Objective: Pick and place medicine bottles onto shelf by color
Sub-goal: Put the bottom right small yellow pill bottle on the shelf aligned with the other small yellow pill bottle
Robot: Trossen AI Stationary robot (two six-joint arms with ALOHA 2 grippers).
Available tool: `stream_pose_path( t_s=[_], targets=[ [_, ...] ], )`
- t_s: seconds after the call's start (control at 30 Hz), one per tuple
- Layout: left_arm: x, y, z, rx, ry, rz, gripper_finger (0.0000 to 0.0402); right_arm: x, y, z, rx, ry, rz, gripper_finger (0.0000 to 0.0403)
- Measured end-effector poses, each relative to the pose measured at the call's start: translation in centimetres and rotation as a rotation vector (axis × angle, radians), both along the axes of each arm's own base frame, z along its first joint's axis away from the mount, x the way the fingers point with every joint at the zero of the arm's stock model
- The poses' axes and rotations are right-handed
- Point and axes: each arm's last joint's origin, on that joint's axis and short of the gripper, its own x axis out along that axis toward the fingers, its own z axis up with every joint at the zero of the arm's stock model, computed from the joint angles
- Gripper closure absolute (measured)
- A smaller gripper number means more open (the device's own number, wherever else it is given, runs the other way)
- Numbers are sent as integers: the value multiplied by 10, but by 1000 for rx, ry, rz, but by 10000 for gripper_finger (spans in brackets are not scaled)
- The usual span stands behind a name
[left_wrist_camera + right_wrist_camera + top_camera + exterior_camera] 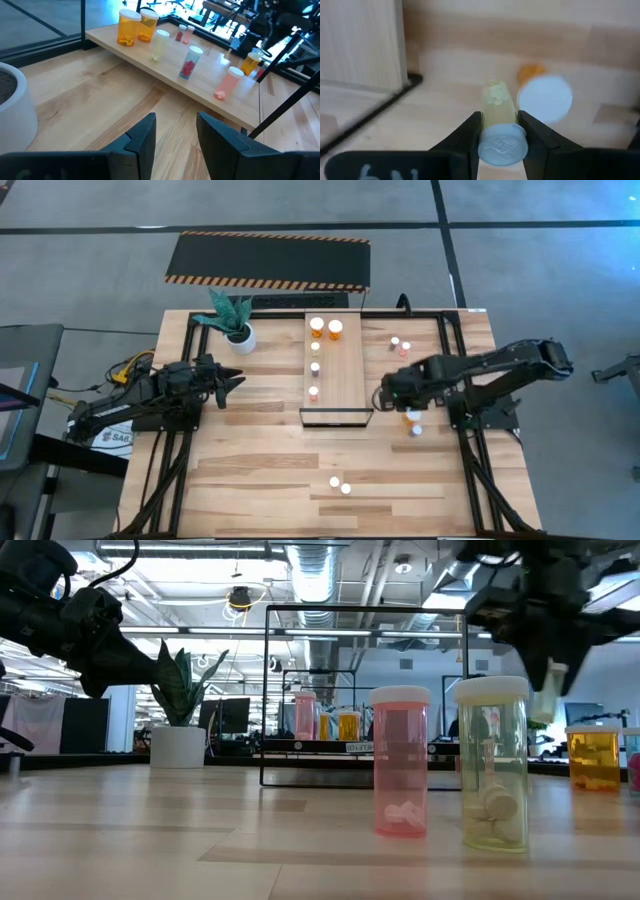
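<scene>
Right wrist view shows the right gripper [498, 131] clamped on a small yellowish white-capped bottle [499, 112]; keep it level, clear the pale wood shelf's [345, 370] edge, and set it beside matching yellows.

White pot [241, 337] holding a green plant [229, 311] stands on the plank tabletop [260, 470] near its far edge. Black mat [268, 259] with orange-striped edges lies on the grey floor [90, 250] beyond the table. Yellow cables [126, 367] trail off the table's side. Office ceiling ducting [320, 580] shows behind.
</scene>
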Motion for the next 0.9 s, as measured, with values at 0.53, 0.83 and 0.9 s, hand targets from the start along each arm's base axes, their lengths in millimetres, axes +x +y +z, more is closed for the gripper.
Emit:
stream_pose_path(
  t_s=[0.53,0.83,0.9],
  targets=[
    [0,0,0,0,0,0,274,56,-92,38,-142,125,215,280],
    [0,0,0,0,0,0,274,108,-114,27,-190,170,423,280],
    [0,0,0,0,0,0,274,119,-121,26,-195,183,450,280]
  ],
)
